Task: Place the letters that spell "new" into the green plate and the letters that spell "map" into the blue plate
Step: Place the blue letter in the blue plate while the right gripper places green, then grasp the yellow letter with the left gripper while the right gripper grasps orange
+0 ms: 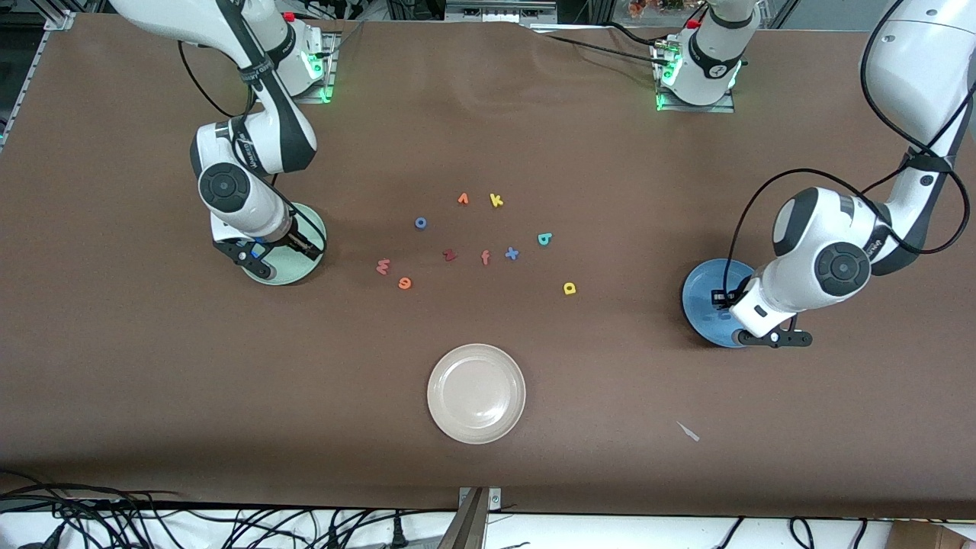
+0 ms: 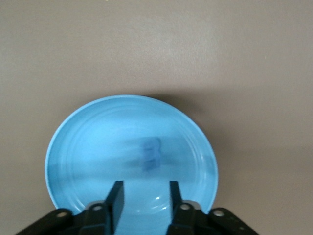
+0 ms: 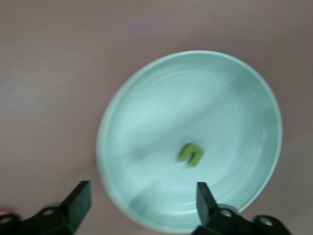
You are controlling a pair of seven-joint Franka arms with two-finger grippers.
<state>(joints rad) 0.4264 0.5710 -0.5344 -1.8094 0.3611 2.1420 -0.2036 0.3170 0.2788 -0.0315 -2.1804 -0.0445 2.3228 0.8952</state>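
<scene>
Brown table: green plate sits at the right arm's end with the green n in it under the wide-open right gripper, blue plate at the left arm's end holds a blurred blue m under the narrowly parted left gripper.

Even, bright overhead light covers the brown surface; shadows are soft and short. Both wrist views are motion-blurred: the blue letter smears inside the blue plate, and the green plate looks hazy.
</scene>
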